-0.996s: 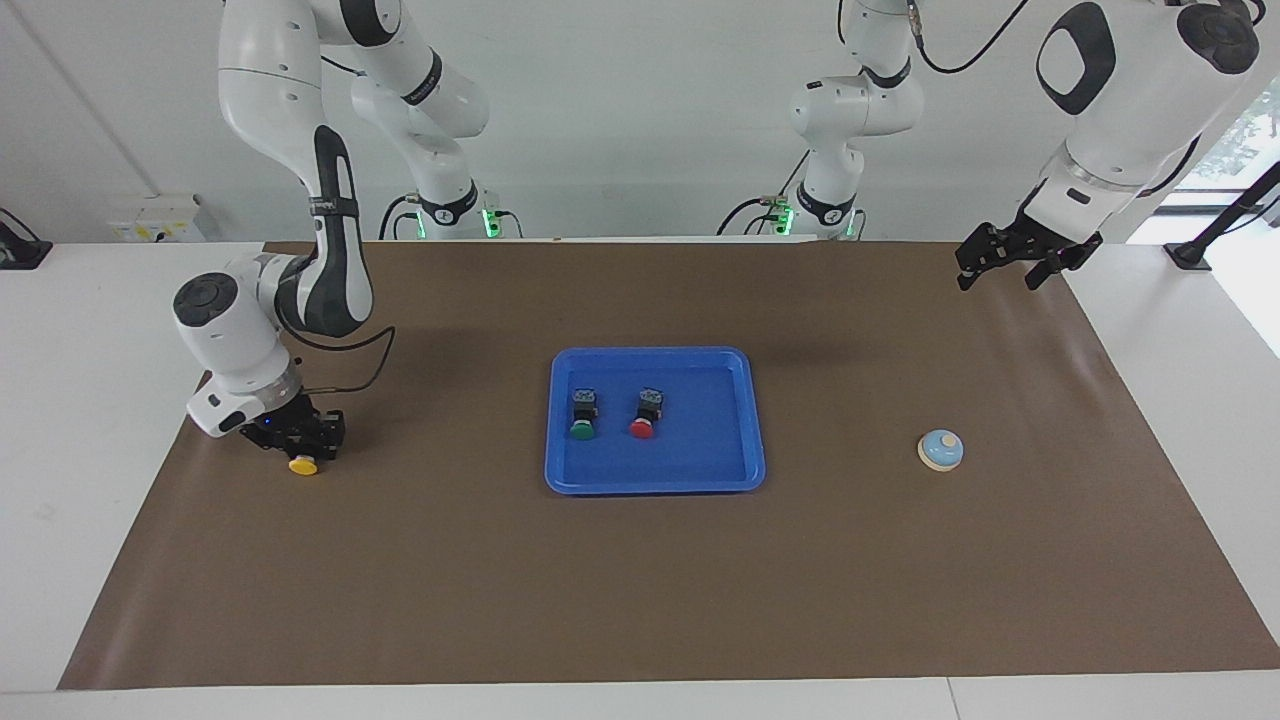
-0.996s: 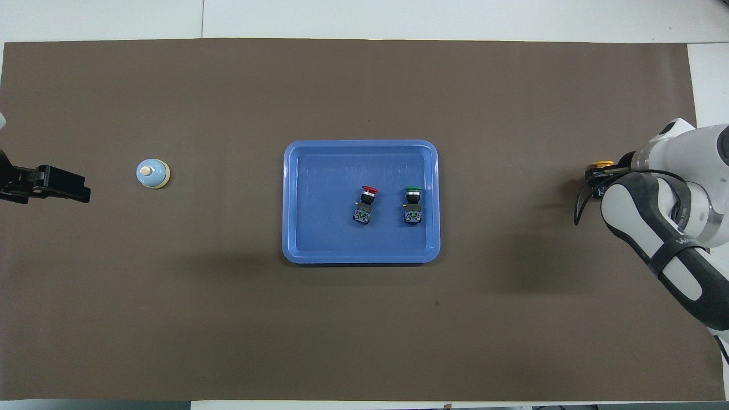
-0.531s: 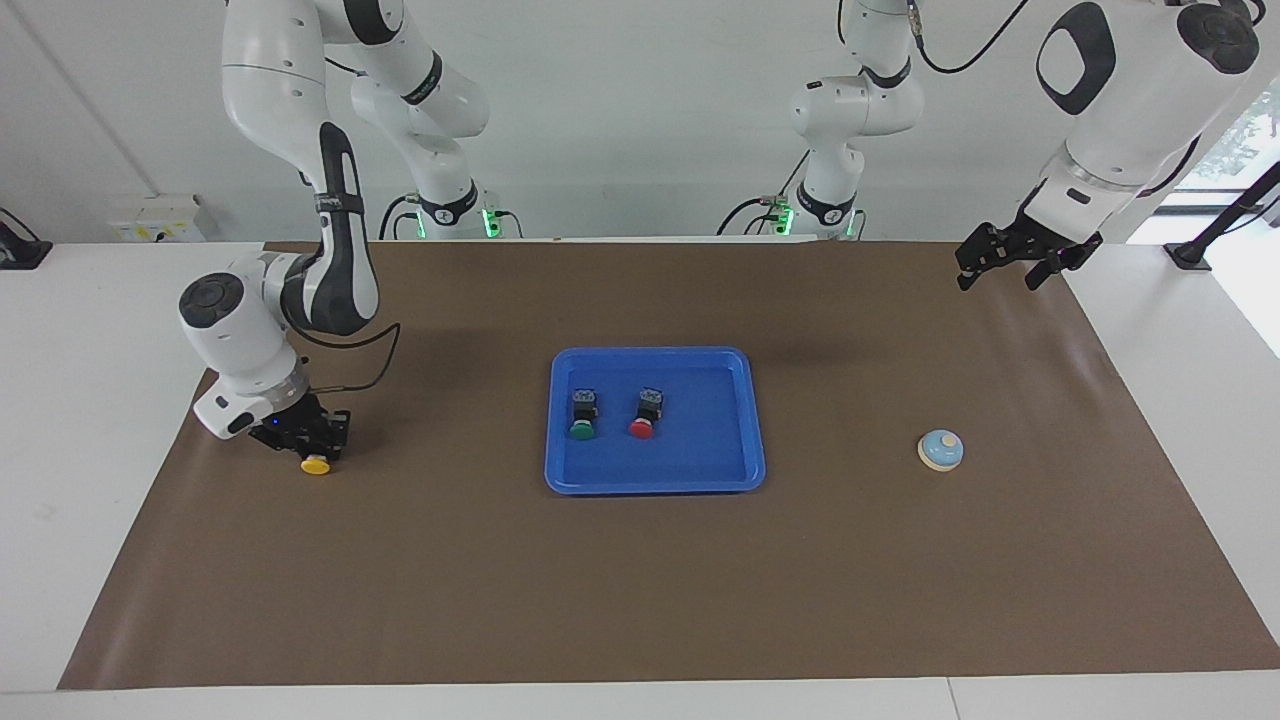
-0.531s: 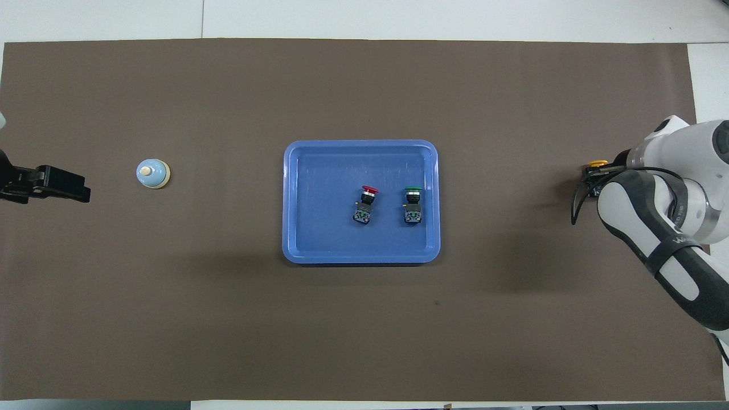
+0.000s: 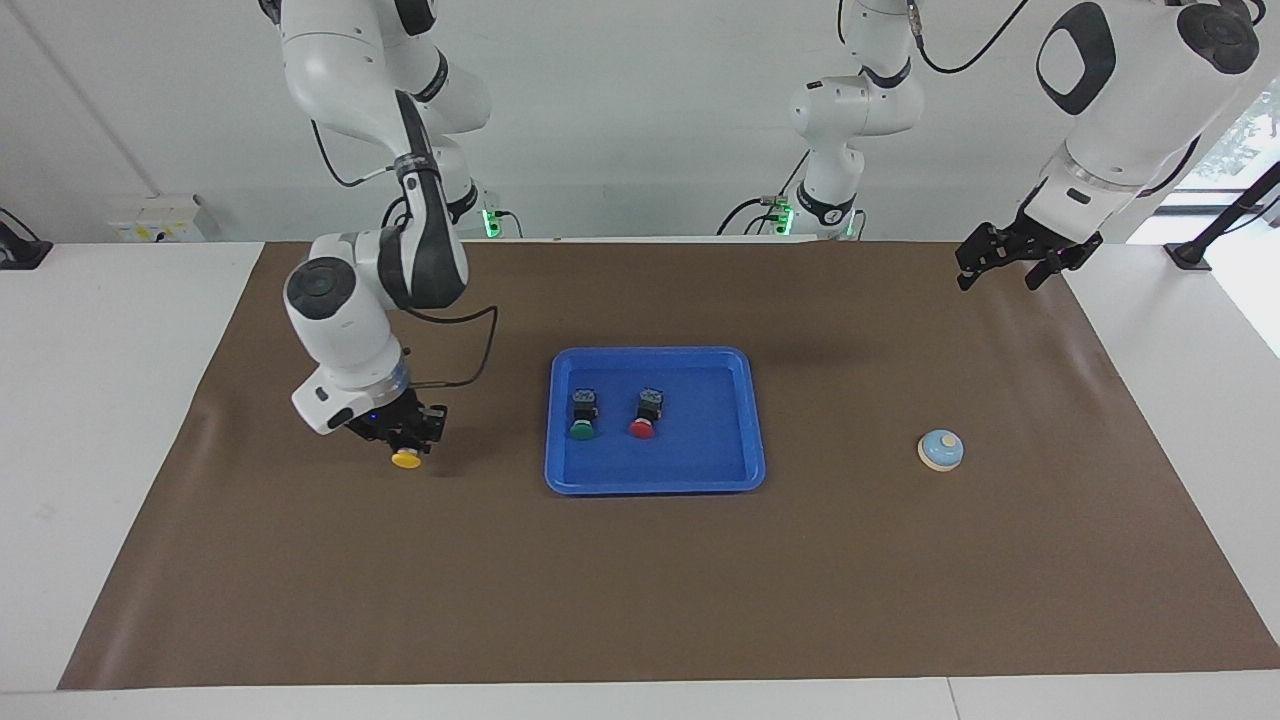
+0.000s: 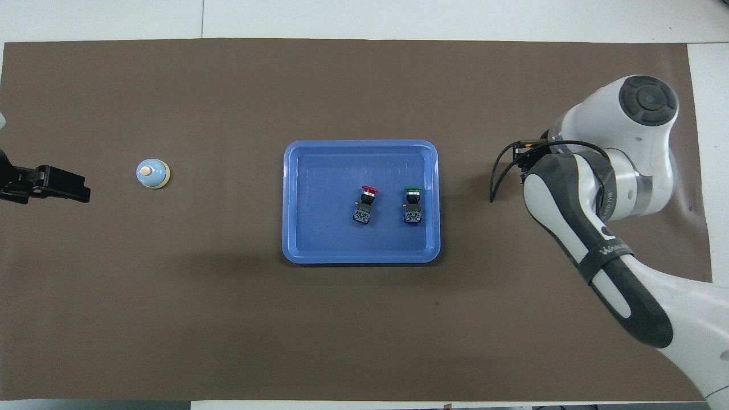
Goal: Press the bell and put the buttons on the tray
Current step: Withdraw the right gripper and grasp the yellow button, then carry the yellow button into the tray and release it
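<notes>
Since a second ago my right gripper (image 5: 408, 440) has lifted the yellow button (image 5: 406, 459) and carried it toward the tray (image 5: 655, 484); it now hangs over the brown mat (image 5: 640, 580), jaws clamped on the button's black body. I see the green button (image 5: 582, 429) and red button (image 5: 641, 427) lying in the tray. My left gripper (image 5: 1010, 262) waits wide open, holding nothing, with the bell (image 5: 941, 449) at its end of the table.
</notes>
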